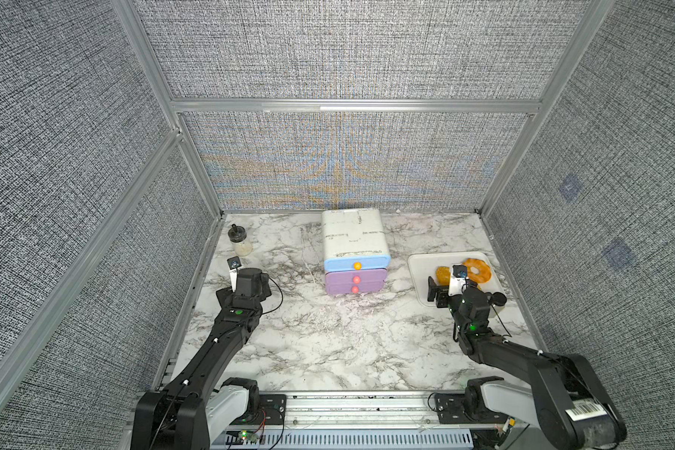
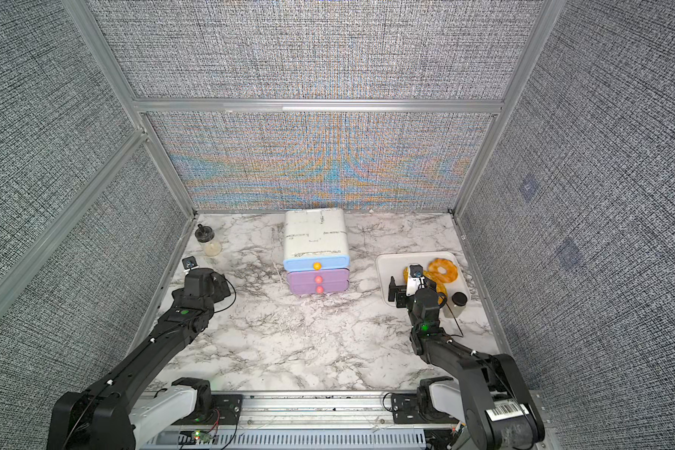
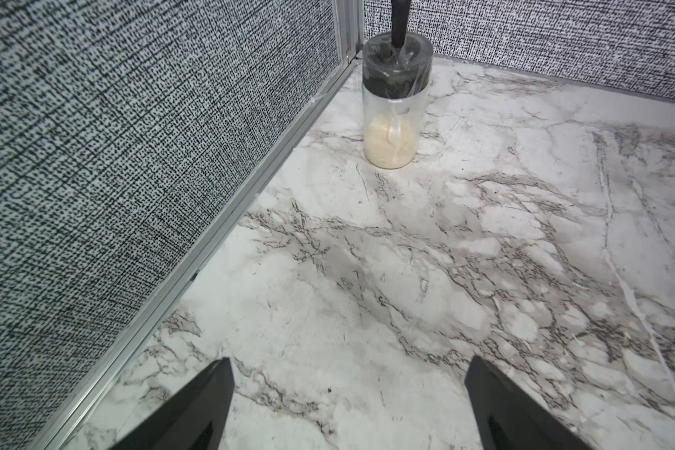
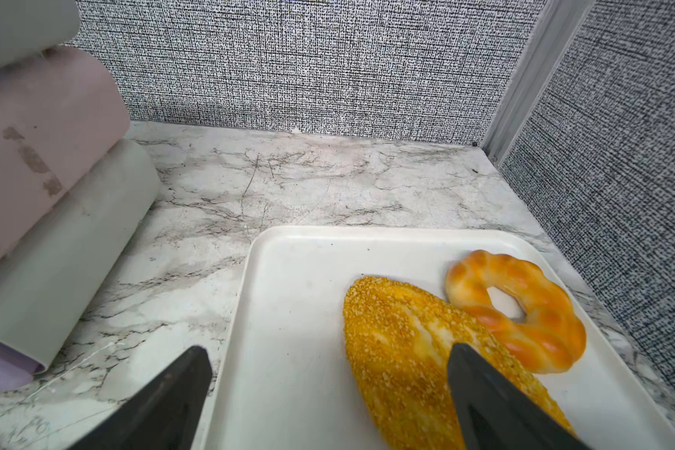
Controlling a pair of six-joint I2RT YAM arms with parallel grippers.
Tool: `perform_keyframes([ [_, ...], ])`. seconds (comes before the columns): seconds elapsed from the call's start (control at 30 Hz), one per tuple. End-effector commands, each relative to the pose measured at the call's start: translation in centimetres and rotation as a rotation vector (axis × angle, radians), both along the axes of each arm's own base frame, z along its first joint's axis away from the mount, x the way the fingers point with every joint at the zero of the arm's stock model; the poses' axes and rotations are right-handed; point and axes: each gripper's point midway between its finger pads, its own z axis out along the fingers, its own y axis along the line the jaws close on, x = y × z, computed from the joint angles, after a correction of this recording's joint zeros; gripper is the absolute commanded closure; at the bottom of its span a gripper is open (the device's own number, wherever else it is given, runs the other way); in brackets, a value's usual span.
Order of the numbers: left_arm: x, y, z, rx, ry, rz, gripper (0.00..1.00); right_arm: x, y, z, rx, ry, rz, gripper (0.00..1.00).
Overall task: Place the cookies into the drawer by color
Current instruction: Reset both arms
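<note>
Both top views show the front of the small white plastic cabinet with three drawers (image 1: pixel 354 241) (image 2: pixel 315 237). It has one light blue front with an orange knob on top and two purple fronts with pink-red knobs below. All three look pushed in, so their inside is hidden. The cabinet stands on the marble-patterned counter (image 1: pixel 328 343), ahead of both hands and between them. The right wrist view catches only its side wall and a bit of a purple front, to the left of the right hand (image 4: pixel 328 348).

The right hand is spread wide and holds nothing. Under it lies the flat white rectangular tray (image 4: pixel 289 249). The tray holds a big orange oval seeded bread loaf (image 4: pixel 402 343) below the right finger, and an orange ring-shaped pastry (image 4: pixel 523 311) just beside the loaf, further ahead to the right. A black round cap (image 2: pixel 459 299) at the tray's edge, beside the wrist behind this hand, shows in both top views but not in the wrist view.

The left hand (image 3: pixel 347 362) is also spread and empty, over bare counter. Ahead of it, near the wall corner, stands a clear plastic jar with a black lid (image 3: pixel 394 109). The left wrist view and both top views show the beige grainy filling in its bottom.
</note>
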Motion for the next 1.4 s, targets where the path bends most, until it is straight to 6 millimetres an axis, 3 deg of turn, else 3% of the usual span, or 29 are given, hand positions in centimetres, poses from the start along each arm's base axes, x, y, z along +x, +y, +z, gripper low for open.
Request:
perform_keyframes([
  [0.0, 1.2, 0.6, 1.3, 0.055, -0.096, -0.034, 0.01, 0.9, 0.4, 2.2, -0.039, -0.108, 0.027, 0.01],
  [0.23, 2.1, 1.1, -1.0, 0.025, -0.176, -0.098, 0.01, 1.3, 0.6, 2.4, -0.067, -0.16, 0.049, 0.01],
  [0.47, 4.7, -0.8, -0.1, 0.03, -0.284, -0.231, 0.01, 1.2, -1.3, 1.3, -0.005, -0.167, 0.001, 0.01],
  [0.67, 7.8, -2.7, -3.2, 0.007, -0.279, -0.349, 0.01, 2.7, -1.5, 0.4, 0.021, -0.115, 0.023, 0.01],
  [0.77, 7.9, -3.0, -3.7, -0.006, -0.183, -0.366, 0.01, 2.8, -1.6, 0.4, 0.039, -0.112, 0.03, 0.01],
  [1.37, 7.9, -3.2, -3.6, 0.001, -0.195, -0.377, 0.01, 2.9, -1.7, 0.4, 0.041, -0.109, 0.028, 0.01],
])
